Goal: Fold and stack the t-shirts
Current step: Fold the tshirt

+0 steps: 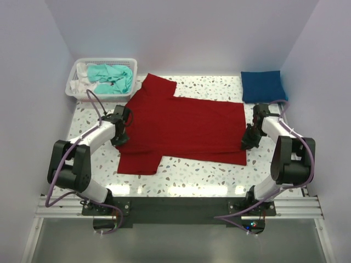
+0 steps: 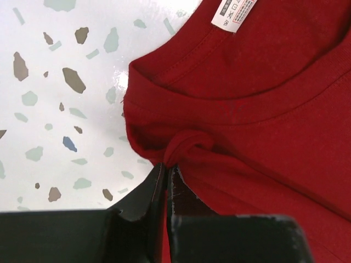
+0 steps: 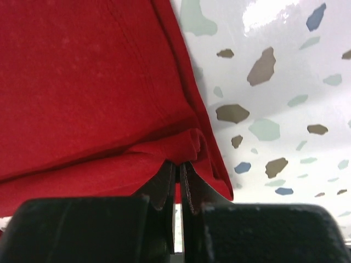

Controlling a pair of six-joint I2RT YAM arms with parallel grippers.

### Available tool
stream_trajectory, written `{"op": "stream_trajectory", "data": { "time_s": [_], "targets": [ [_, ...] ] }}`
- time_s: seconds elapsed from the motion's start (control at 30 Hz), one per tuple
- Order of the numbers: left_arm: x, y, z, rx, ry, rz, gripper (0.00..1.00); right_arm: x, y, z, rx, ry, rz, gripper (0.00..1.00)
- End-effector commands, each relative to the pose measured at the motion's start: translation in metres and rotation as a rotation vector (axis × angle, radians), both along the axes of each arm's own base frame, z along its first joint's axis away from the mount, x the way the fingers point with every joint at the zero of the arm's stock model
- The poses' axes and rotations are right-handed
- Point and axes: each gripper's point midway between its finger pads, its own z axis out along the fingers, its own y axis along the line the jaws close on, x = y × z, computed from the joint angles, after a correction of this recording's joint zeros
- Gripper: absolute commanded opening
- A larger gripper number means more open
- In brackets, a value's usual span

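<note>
A deep red t-shirt [image 1: 181, 129] lies spread across the middle of the table, collar to the left, hem to the right. My left gripper [image 1: 123, 133] is shut on a pinch of the red cloth beside the collar [image 2: 181, 150]; the neck label [image 2: 235, 12] shows above. My right gripper [image 1: 248, 141] is shut on a fold of the hem [image 3: 192, 145] at the shirt's right edge. A royal blue t-shirt [image 1: 263, 86] sits folded at the back right. A teal t-shirt [image 1: 112, 76] lies crumpled in the basket.
A white mesh basket [image 1: 80, 92] stands at the back left corner of the speckled table [image 1: 192, 170]. White walls close in the back and both sides.
</note>
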Motion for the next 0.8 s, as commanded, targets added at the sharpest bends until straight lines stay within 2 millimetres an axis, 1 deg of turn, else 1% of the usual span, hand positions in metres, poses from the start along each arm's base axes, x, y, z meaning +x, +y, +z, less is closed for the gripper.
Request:
{"op": "stream_trajectory", "data": {
  "time_s": [0.0,0.1,0.23,0.3,0.33,0.57,0.6,0.77],
  "targets": [
    [0.021,0.004,0.005,0.017,-0.06,0.002,0.0,0.021,-0.009,-0.003,-0.044,-0.053,-0.01,0.0],
    [0.021,0.004,-0.001,0.016,-0.049,0.002,0.02,0.02,-0.009,-0.01,-0.043,-0.035,-0.008,0.0],
    [0.023,0.004,-0.004,0.016,-0.046,-0.001,0.02,0.018,-0.009,-0.015,-0.042,-0.025,-0.008,0.0],
    [0.025,0.003,-0.002,0.012,-0.053,-0.002,0.01,0.018,-0.009,-0.016,-0.042,-0.024,-0.006,0.0],
    [0.024,0.003,-0.001,0.012,-0.049,0.0,0.01,0.02,-0.009,-0.012,-0.043,-0.034,-0.007,0.0],
    [0.033,0.003,0.026,0.014,-0.103,-0.003,0.0,0.022,-0.012,0.01,-0.063,-0.08,-0.022,0.0],
    [0.037,0.003,0.032,0.013,-0.119,-0.003,0.0,0.023,-0.012,0.014,-0.063,-0.083,-0.025,0.0],
    [0.043,0.003,0.051,0.015,-0.149,-0.001,0.0,0.029,-0.013,0.03,-0.07,-0.121,-0.032,0.0]
  ]
}}
